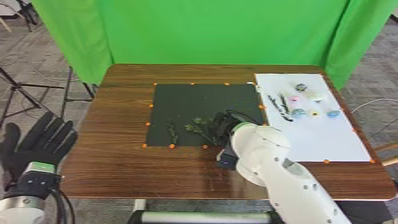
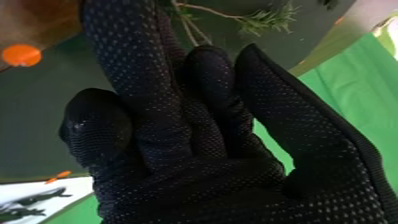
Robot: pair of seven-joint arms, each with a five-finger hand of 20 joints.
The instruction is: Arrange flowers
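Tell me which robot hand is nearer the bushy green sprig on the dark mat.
Right. The right robot hand is just right of the sprig, over the dark mat; the left robot hand is beyond the table's left edge.

The sprig [image 2: 269,19] is green, the mat [image 1: 182,102] dark grey.

1. This looks like a robotics lab or test room, with white robot arms [image 1: 306,192] at a brown wooden table [image 1: 115,170].
2. Green cloth [image 1: 222,35] hangs behind the table as a backdrop.
3. Orange markers [image 1: 172,146] line the edges of a black sheet [image 1: 182,105] and a white one [image 1: 329,145].
4. A black tripod-like stand [image 1: 16,84] and loose cable [image 1: 378,99] sit around it, over grey carpeted floor [image 1: 27,60].
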